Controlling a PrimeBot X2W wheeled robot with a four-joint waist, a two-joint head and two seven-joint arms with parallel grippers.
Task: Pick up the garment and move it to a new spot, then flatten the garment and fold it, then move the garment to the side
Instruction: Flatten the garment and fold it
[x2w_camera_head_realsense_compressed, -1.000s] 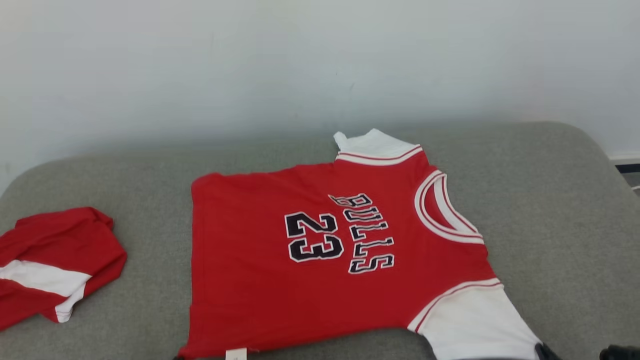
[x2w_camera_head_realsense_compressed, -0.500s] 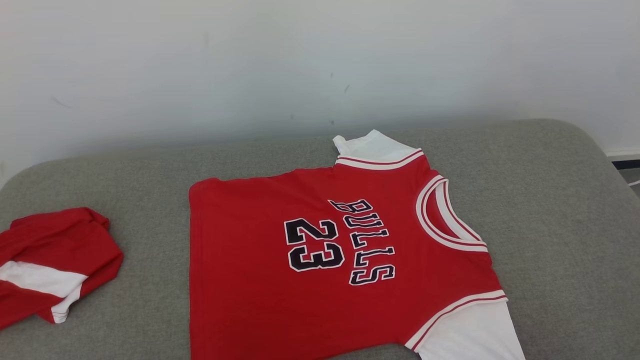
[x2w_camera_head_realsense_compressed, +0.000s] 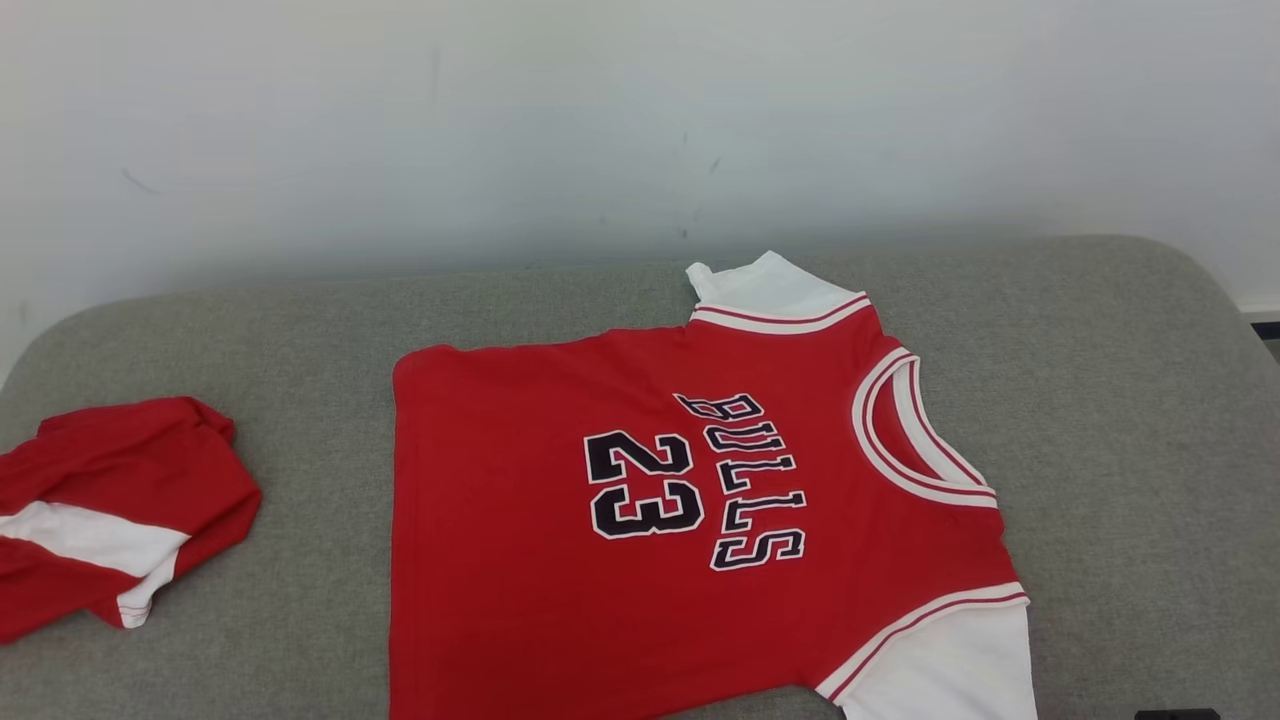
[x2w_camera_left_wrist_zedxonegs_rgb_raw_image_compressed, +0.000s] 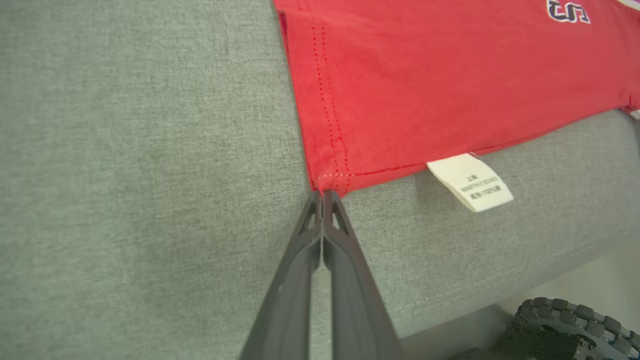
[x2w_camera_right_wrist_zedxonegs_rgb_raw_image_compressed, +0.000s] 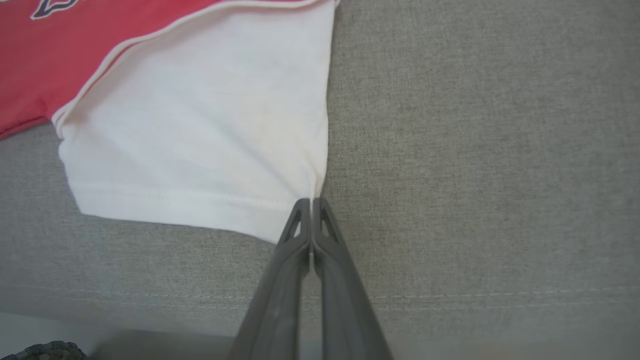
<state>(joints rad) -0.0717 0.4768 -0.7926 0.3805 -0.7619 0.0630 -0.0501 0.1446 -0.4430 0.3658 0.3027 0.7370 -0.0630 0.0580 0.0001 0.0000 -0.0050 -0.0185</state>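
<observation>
The garment (x2w_camera_head_realsense_compressed: 520, 600) is a red jersey with white sleeves and "BULLS 23" in dark letters. It lies spread flat, front up, on the grey cushion (x2w_camera_head_realsense_compressed: 1120, 400). In the left wrist view my left gripper (x2w_camera_left_wrist_zedxonegs_rgb_raw_image_compressed: 322, 194) is shut, its tips pinching the near hem corner of the red garment (x2w_camera_left_wrist_zedxonegs_rgb_raw_image_compressed: 450, 75). In the right wrist view my right gripper (x2w_camera_right_wrist_zedxonegs_rgb_raw_image_compressed: 311, 201) is shut on the outer corner of the white sleeve (x2w_camera_right_wrist_zedxonegs_rgb_raw_image_compressed: 200, 125), where the cloth puckers toward the tips. A white care label (x2w_camera_left_wrist_zedxonegs_rgb_raw_image_compressed: 470, 181) sticks out from the near side seam.
A second red and white piece of clothing (x2w_camera_head_realsense_compressed: 110, 510) lies crumpled at the cushion's left end. A pale wall (x2w_camera_head_realsense_compressed: 600, 130) stands behind the cushion. The cushion's front edge runs just below both grippers, and a dark treaded wheel (x2w_camera_left_wrist_zedxonegs_rgb_raw_image_compressed: 565, 325) sits below it.
The head camera has tilted and turned a little, so the whole picture has shifted and the garment's near edge has dropped out of frame. That edge has been lowered and drawn toward the cushion's front.
</observation>
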